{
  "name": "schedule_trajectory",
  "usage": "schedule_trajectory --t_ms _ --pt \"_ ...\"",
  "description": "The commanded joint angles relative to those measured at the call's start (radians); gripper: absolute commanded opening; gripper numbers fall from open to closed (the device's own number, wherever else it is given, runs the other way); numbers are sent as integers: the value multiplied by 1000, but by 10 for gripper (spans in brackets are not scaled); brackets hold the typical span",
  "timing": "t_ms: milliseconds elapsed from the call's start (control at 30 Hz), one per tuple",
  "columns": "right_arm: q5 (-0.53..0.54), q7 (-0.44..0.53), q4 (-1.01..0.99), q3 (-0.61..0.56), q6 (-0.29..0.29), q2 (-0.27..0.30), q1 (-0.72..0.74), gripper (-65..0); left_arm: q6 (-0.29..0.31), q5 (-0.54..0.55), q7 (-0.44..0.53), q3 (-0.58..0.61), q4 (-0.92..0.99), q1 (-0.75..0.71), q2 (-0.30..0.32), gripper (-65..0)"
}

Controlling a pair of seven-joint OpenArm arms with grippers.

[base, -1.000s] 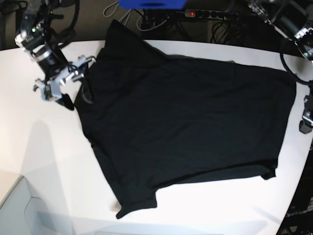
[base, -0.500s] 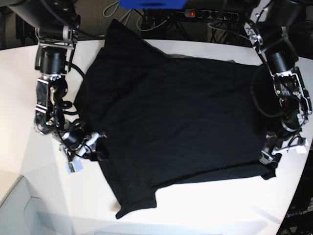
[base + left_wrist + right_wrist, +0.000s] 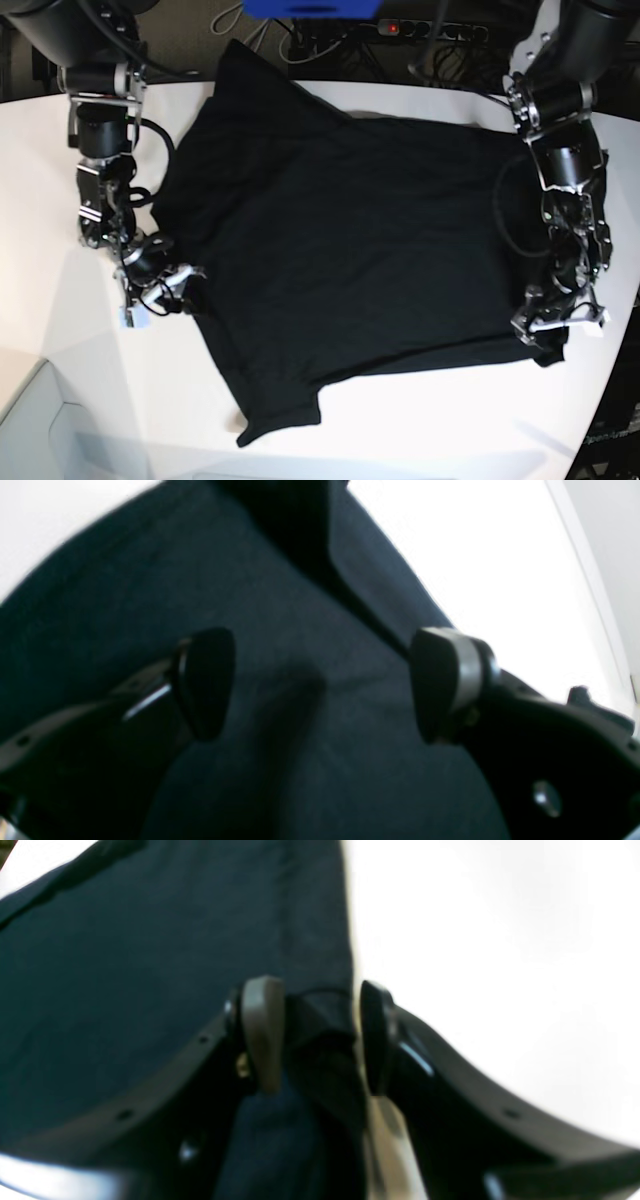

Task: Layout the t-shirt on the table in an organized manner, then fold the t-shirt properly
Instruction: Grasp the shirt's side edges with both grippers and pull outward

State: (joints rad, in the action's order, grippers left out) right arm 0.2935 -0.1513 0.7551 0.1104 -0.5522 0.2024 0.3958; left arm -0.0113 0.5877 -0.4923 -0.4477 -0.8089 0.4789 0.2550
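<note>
You're in the layout step: the t-shirt lies spread flat across the middle of the table, one sleeve pointing at the near edge, the other at the far edge by the cables, and no fold is started. Both arms are down at its side edges, set for a grab. At the scene's left edge, the right gripper has its jaws part-way in, with a bunched strip of the shirt's edge standing between them; whether the pads actually bite the cloth I cannot tell. At the scene's right, the left gripper hangs spread wide just over the fabric near the bottom hem corner, nothing between its pads. Next move, I judge, calls for both to pinch through the layers before you pull the cloth taut. The table is white, smooth and bare around the shirt. Beyond the far edge: a power strip, loose cables and something blue.
</note>
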Motion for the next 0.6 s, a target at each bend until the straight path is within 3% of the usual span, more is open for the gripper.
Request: schedule_trajectory --t_ms 0,67,267,367,500,567 --pt "17 42 5 1 -4 10 28 -380 14 7 25 0 -14 34 16 -123" --pt "-12 69 1 1 -4 10 27 -376 14 8 48 0 -8 36 16 -123" --pt "-242 97 1 7 -4 -36 15 -382 7 7 108 0 -4 36 16 -122" --pt "-294 135 -1 12 4 -39 -1 -452 7 7 126 0 -4 36 16 -122" --pt "-296 141 5 24 140 -13 -19 -650 7 -7 126 2 -4 36 16 -122" --pt "-296 143 7 55 208 1 -28 -650 7 -61 126 2 -2 36 10 -121"
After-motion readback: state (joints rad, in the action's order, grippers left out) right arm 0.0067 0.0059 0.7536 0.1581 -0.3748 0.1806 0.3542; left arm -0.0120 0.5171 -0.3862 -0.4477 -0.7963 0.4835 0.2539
